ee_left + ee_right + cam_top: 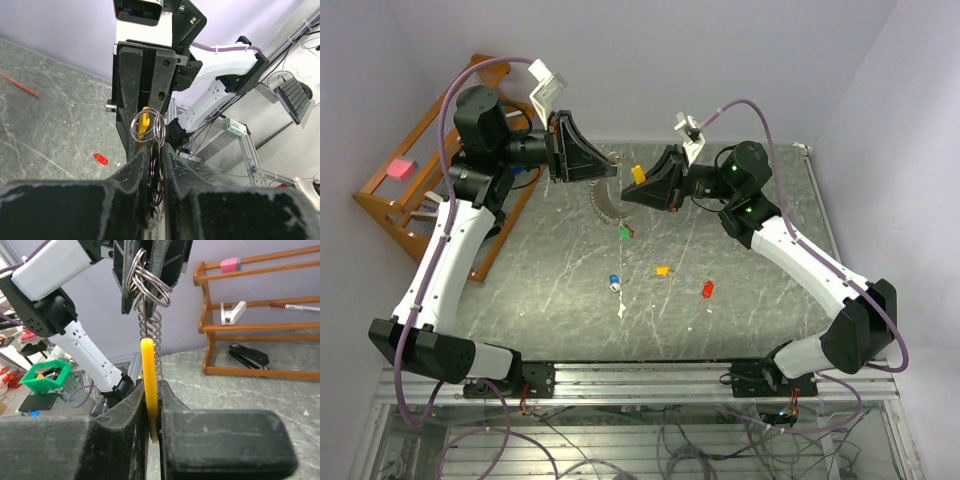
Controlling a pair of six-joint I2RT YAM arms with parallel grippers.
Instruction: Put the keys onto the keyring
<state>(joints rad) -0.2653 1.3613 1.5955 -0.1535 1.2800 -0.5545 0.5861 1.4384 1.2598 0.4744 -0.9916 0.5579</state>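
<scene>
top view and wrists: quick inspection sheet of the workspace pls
surface: grey marbled table, white scrap on it
job's things: green key, blue key, orange key, red key loose on the table; keyring held in the air, yellow piece on it
clutter: red pencil on the table; wooden rack at left with pink eraser, stapler
grippers: left gripper shut on the keyring's rings; right gripper shut on the yellow piece
cables: purple cable along each arm; loose wires below the near rail
surroundings: plain walls; green bin, keyboard off the table
</scene>
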